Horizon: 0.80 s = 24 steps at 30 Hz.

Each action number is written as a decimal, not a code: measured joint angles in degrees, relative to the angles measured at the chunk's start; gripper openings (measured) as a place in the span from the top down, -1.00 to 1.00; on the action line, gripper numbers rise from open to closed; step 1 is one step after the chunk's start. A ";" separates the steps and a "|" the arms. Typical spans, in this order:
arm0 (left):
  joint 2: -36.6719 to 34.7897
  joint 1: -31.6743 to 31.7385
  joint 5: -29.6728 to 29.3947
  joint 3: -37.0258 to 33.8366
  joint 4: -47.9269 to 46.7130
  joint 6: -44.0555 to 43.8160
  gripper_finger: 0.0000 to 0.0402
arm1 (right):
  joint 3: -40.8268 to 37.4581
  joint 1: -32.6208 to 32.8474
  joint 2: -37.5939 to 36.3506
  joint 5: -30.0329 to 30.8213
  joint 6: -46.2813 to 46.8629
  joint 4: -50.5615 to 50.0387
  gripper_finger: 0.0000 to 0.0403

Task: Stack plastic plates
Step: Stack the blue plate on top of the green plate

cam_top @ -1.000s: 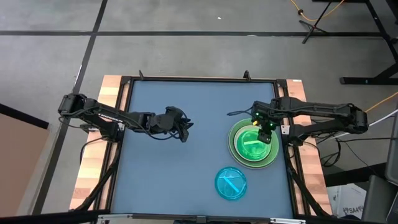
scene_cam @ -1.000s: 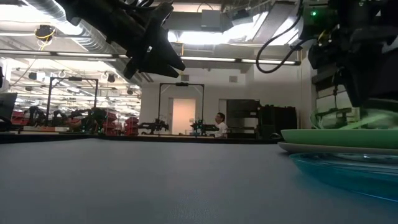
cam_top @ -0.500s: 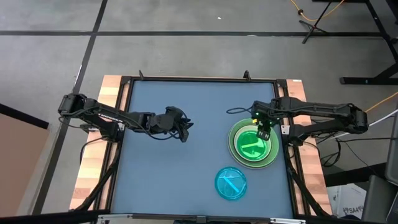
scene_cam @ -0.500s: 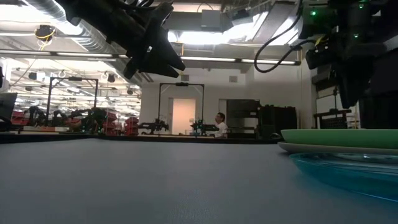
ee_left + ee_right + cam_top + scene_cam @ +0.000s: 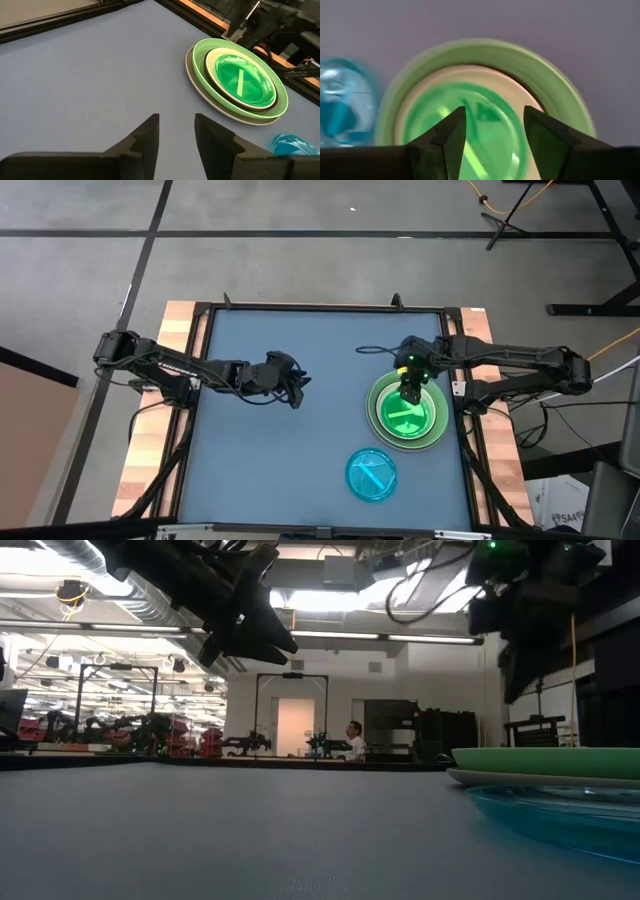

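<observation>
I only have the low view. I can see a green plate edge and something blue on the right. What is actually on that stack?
Observer: The stack holds a small translucent green plate on a white plate, on the large light green plate, over a grey one.
Operator: And the blue thing?
Observer: A small translucent blue plate, lying apart from the stack, nearer the table's front edge.
Operator: Is the right hand carrying anything?
Observer: No. The right hand hangs open and empty over the stack's far side.
Operator: Left hand?
Observer: The left hand is open, empty, over bare table mid-left.
</observation>
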 joint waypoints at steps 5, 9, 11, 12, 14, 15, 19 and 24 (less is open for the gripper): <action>0.00 0.02 0.00 0.00 0.00 0.00 0.41 | 0.00 0.09 0.00 -6.48 0.01 8.15 0.06; 0.00 0.01 -0.01 0.00 0.00 -0.01 0.41 | 0.00 0.09 0.00 -9.44 -0.01 12.76 0.06; 0.00 0.01 0.00 0.00 0.00 -0.02 0.41 | 0.00 0.09 0.00 -10.18 0.01 14.01 0.06; 0.00 0.02 0.00 0.00 0.00 0.00 0.41 | 0.00 0.09 0.00 -10.48 0.01 14.33 0.06; 0.00 0.02 0.00 0.00 0.02 -0.02 0.41 | 0.00 0.99 0.00 -10.63 0.01 14.99 0.06; 0.00 0.00 0.00 0.00 0.02 0.00 0.41 | 0.00 1.72 0.00 -10.39 0.01 15.31 0.06; 0.00 0.00 0.00 0.00 0.02 0.00 0.41 | 0.00 6.10 0.00 -10.23 -0.01 16.37 0.06; 0.00 0.01 0.00 0.00 0.02 0.00 0.41 | 0.00 12.44 0.00 -5.43 -0.06 16.77 0.06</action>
